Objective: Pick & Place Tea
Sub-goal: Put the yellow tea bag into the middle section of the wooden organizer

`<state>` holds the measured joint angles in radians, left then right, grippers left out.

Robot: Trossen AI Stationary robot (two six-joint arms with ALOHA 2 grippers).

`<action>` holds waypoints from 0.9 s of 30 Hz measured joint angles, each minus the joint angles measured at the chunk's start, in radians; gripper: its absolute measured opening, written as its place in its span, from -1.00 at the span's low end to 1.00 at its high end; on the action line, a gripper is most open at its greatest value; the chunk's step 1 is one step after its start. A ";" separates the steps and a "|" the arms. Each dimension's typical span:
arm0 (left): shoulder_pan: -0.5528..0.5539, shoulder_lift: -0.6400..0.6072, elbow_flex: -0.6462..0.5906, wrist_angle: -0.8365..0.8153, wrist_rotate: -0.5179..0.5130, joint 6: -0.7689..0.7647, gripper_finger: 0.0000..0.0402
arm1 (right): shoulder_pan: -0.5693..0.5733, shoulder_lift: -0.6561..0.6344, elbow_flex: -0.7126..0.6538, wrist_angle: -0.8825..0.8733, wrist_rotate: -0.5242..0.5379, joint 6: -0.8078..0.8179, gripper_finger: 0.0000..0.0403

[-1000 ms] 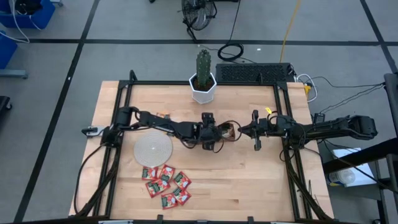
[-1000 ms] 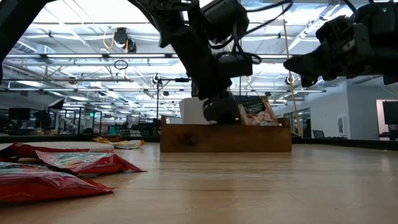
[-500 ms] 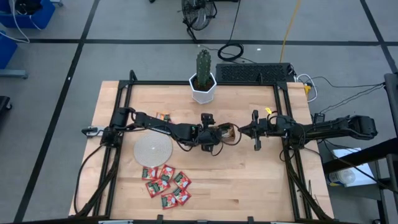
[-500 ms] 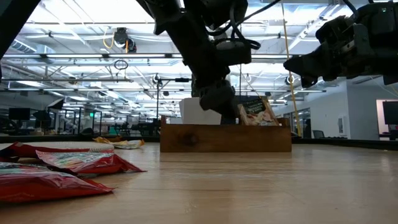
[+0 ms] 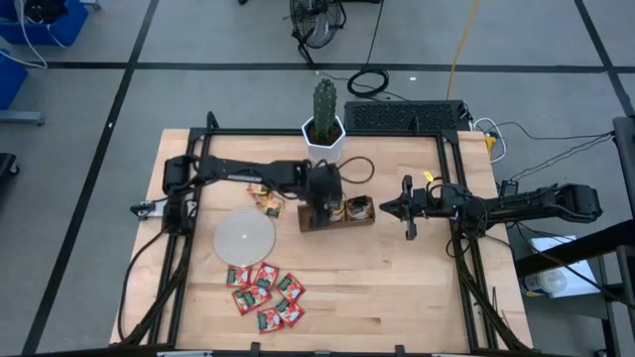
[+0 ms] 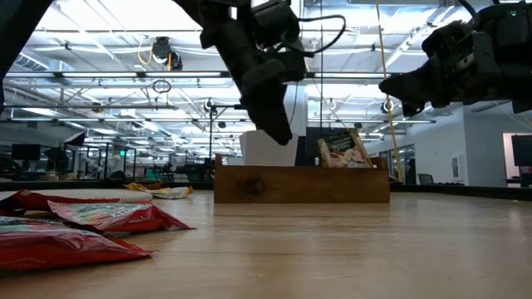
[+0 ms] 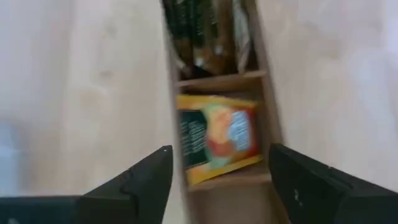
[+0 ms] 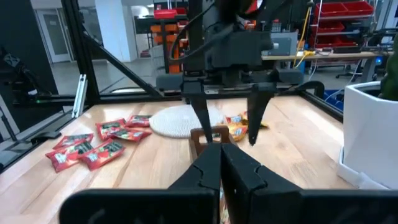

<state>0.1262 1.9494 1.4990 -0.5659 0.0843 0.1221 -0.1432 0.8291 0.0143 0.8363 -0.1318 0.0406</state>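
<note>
One orange-yellow sachet (image 7: pixel 217 144) now in tray (image 5: pixel 337 220) — left fingers (image 7: pixel 149 180) lifted, open, empty; right fingers (image 8: pixel 221 165) shut.

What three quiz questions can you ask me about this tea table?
1. True or false: the left gripper is holding a tea sachet over the tray.
2. What colour are the sachets heaped near the round disc? A red, B blue, C purple.
3. Which gripper has its jaws shut?

Key: 1 false, its jaws are open and empty. 2 A. 3 the right gripper.
</note>
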 joint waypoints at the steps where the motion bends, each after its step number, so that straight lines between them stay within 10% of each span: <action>1: 0.002 0.006 0.000 0.009 0.003 -0.010 0.22 | 0.000 0.000 0.000 -0.002 0.000 0.000 -1.00; 10: -0.047 0.013 0.000 0.048 -0.076 0.076 -0.89 | 0.000 0.000 0.000 -0.003 0.000 0.000 -1.00; 27: -0.048 0.112 0.000 0.088 -0.054 0.066 -0.99 | 0.000 0.001 0.000 -0.002 0.000 0.000 -1.00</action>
<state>0.0786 2.0615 1.4988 -0.4781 0.0307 0.1879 -0.1432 0.8299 0.0142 0.8341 -0.1318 0.0410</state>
